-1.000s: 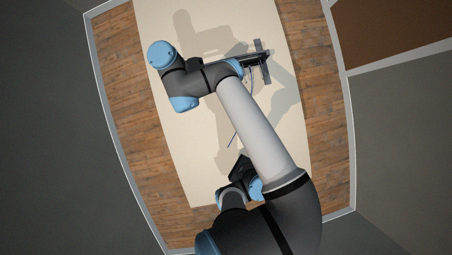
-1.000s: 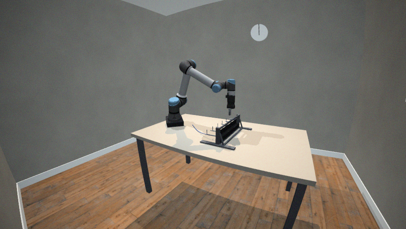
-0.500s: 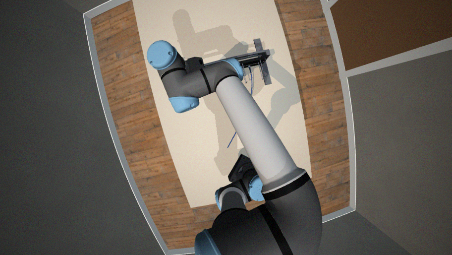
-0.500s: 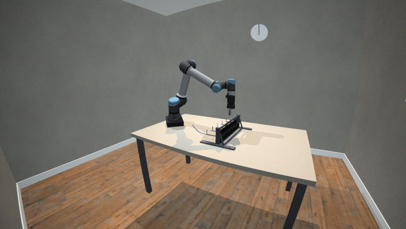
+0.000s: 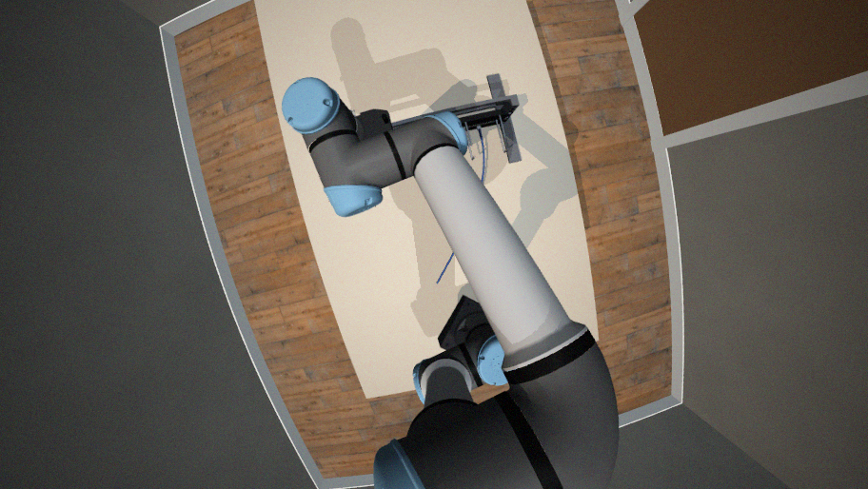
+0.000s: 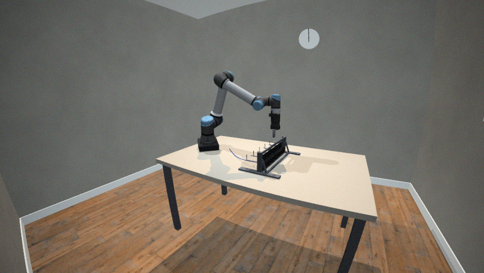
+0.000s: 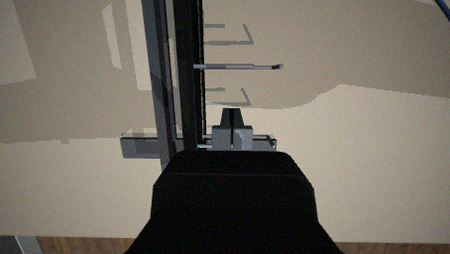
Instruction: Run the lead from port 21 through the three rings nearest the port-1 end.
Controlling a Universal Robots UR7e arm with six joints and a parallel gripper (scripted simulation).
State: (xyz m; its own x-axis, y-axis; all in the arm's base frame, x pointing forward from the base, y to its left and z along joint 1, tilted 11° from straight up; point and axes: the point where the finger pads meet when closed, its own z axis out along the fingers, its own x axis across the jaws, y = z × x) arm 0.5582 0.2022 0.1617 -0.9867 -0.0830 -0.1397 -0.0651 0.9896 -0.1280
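Blue lead (image 5: 483, 154) (image 6: 239, 157) (image 7: 442, 7) extends from the front of the patch panel (image 6: 275, 154) (image 7: 187, 74) near its high-numbered end, curving toward the robot's base (image 6: 208, 146). Its middle is hidden by the arm (image 5: 485, 243) (image 6: 239, 90) in the top view; whether its free end touches the table (image 5: 340, 273) (image 6: 321, 186) (image 7: 357, 189) is unclear. The three rings nearest port 1 do not have the lead through them; one open ring (image 7: 238, 66) shows plainly in the wrist view. Above the port-1 end, the gripper (image 6: 274, 136) (image 7: 231, 119) points downward, its fingers together and holding nothing. The rack (image 5: 513, 146) (image 6: 259, 162) (image 7: 159, 74) stands upright on its feet on the table. A round clock (image 6: 308, 38) hangs on the wall behind.
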